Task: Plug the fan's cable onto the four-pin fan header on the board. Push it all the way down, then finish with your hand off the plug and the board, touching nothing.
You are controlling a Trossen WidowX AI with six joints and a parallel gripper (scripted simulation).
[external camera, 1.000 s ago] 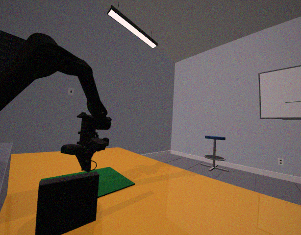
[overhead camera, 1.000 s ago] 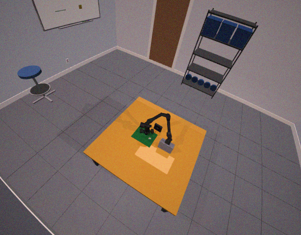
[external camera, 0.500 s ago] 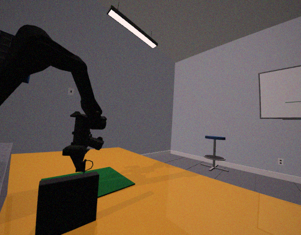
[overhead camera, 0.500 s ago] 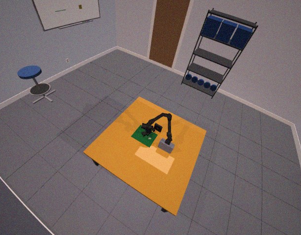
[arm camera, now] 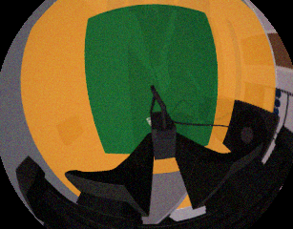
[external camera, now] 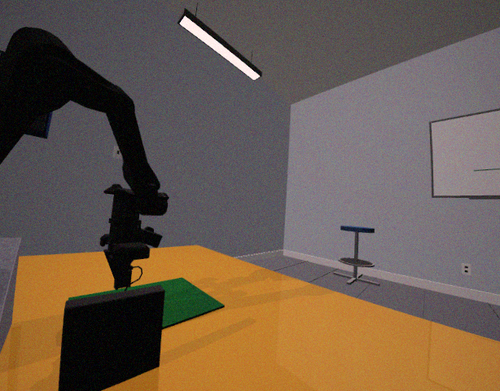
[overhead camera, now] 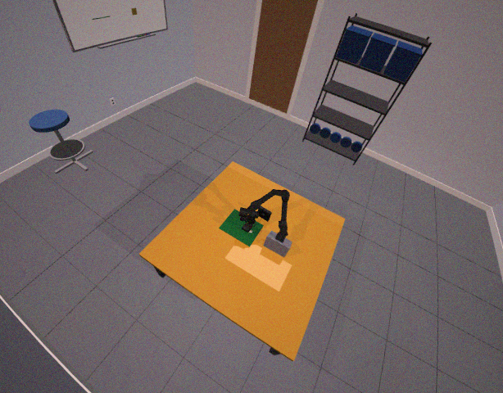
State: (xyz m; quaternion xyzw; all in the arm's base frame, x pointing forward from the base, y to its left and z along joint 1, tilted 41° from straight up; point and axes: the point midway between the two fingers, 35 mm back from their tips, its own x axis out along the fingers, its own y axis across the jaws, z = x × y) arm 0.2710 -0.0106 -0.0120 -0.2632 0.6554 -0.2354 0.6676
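My gripper (overhead camera: 246, 228) (external camera: 122, 287) (arm camera: 160, 135) is shut on the dark fan plug (arm camera: 163, 138), with its wires rising from the top. The tips are low over the green board (overhead camera: 231, 225) (external camera: 192, 297) (arm camera: 115, 72); the gap below the plug cannot be judged. The four-pin header (overhead camera: 250, 231) (arm camera: 149, 121) shows as a small pale piece beside the plug in the wrist view, mostly hidden behind it; its pins do not show. The thin black cable (external camera: 141, 274) (arm camera: 198, 125) runs from the plug toward the black fan (overhead camera: 265, 214) (external camera: 111, 340) (arm camera: 239, 121).
The orange table (overhead camera: 192, 249) (external camera: 326, 336) (arm camera: 51, 95) carries the board and the upright fan. The arm's grey base block (overhead camera: 277, 245) (external camera: 2, 273) stands near the board. The fan and its cable lie on the right side in the wrist view.
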